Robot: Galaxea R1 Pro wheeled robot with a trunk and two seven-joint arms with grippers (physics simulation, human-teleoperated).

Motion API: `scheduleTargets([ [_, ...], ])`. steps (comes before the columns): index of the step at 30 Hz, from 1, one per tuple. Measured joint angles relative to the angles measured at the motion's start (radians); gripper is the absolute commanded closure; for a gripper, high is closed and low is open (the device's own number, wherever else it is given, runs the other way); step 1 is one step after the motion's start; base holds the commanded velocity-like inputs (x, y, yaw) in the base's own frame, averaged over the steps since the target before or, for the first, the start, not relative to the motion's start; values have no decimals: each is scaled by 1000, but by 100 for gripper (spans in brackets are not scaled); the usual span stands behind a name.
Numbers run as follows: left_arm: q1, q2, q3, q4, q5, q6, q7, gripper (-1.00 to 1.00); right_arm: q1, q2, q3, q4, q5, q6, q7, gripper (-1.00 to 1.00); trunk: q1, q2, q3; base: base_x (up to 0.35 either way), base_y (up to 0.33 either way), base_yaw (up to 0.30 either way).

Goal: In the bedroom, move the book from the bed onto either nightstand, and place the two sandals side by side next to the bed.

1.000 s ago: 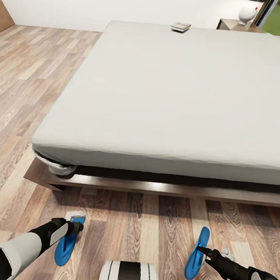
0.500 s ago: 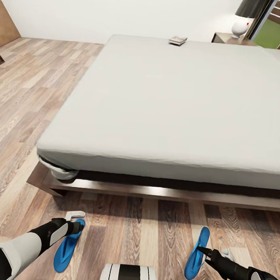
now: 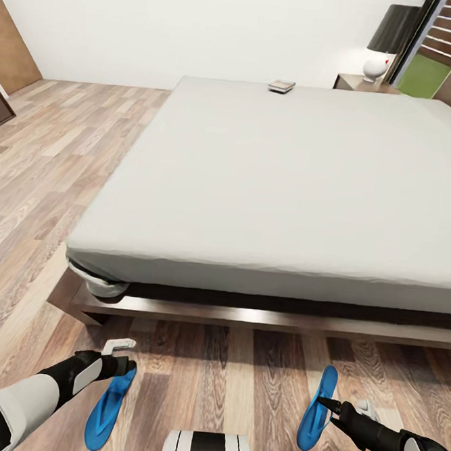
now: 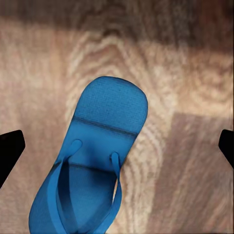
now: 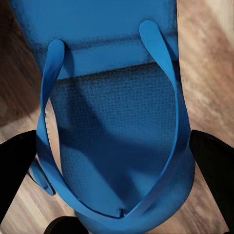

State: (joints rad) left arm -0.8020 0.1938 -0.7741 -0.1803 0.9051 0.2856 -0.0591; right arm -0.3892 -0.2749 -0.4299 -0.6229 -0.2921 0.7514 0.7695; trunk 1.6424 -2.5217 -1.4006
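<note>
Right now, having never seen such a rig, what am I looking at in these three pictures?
This is a simulated wheeled robot with two arms, in a bedroom. The big picture comes from its head camera, looking down over both arms. The other two come from cameras beside each gripper. The bed carries a book near its far edge. The left gripper is open over one blue sandal lying flat on the floor. The right gripper flanks the other sandal, which is tilted on edge. Whether it grips is unclear.

I see two bright blue sandals (image 3: pixel 109 406) (image 3: pixel 317 409) on brown wood-grain floor (image 3: pixel 46 171), an off-white mattress (image 3: pixel 290 183) and white walls (image 3: pixel 187 26).
</note>
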Motion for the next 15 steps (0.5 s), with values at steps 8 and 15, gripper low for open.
scheduleTargets([
  [8,0,68,-1,2,-6,-1,-397,-100,0,2,2,1,4,-9,-4,100,-3,1,23,0,0,0],
  [15,21,161,-4,117,-4,-64,-948,-100,0,3,3,0,14,-19,-13,100,-3,1,23,0,0,0],
])
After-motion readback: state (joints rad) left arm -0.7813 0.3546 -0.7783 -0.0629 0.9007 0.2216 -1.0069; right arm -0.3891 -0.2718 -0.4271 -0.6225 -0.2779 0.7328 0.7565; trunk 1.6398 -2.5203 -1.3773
